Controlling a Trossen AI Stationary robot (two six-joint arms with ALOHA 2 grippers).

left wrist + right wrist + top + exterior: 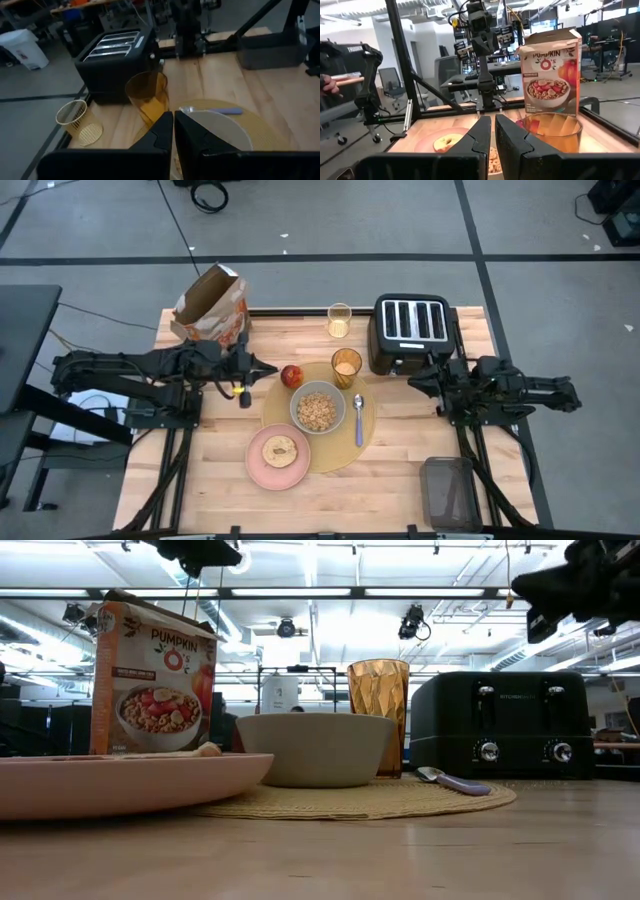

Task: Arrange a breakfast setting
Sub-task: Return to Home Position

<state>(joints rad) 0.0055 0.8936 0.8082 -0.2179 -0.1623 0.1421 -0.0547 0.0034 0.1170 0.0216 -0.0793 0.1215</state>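
Observation:
A round tan placemat lies mid-table. On it stand a grey bowl of cereal and an amber tumbler, and a blue-handled spoon lies beside the bowl. A pink plate with a bagel half overlaps the mat's near left edge. A red apple sits at the mat's far left edge. My left gripper is shut and empty, raised left of the apple. My right gripper is shut and empty, raised right of the tumbler.
A black toaster stands at the far right, an orange cereal box at the far left, and a clear glass between them. A grey bin sits at the near right corner. Bare wood shows along the near edge.

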